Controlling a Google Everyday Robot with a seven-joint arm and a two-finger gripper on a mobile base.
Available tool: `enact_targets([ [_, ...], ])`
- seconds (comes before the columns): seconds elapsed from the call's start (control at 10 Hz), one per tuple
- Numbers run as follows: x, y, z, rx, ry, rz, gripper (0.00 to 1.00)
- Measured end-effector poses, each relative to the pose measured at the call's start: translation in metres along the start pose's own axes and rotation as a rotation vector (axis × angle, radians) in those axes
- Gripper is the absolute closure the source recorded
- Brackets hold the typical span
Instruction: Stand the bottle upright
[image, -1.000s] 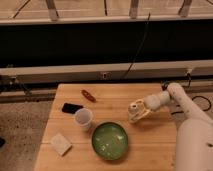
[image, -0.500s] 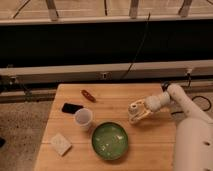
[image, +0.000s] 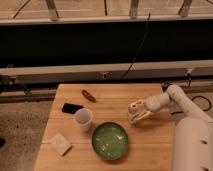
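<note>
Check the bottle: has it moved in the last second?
No. The bottle keeps the same offset up and right of the bowl, which is fixed, and the gripper is at it near the right edge of the table.

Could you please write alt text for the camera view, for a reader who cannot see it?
The robot's gripper is at the small cream bottle on the right side of a wooden table. To their left sit a green bowl, a white paper cup and a flat black object.
</note>
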Motion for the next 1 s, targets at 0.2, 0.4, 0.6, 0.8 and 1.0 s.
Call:
enact_targets([
  [0.2, 0.0018, 0.0009, 0.0010, -0.004, 0.000, 0.004, 0.20],
  [0.4, 0.0029, 0.0014, 0.0019, -0.007, 0.000, 0.007, 0.20],
  [0.6, 0.0040, 0.0018, 0.0029, -0.009, 0.000, 0.009, 0.20],
  [0.8, 0.0056, 0.0018, 0.0041, -0.010, 0.003, 0.013, 0.20],
  [1.0, 0.0092, 0.0021, 0.0044, -0.005, 0.014, 0.027, 0.20],
])
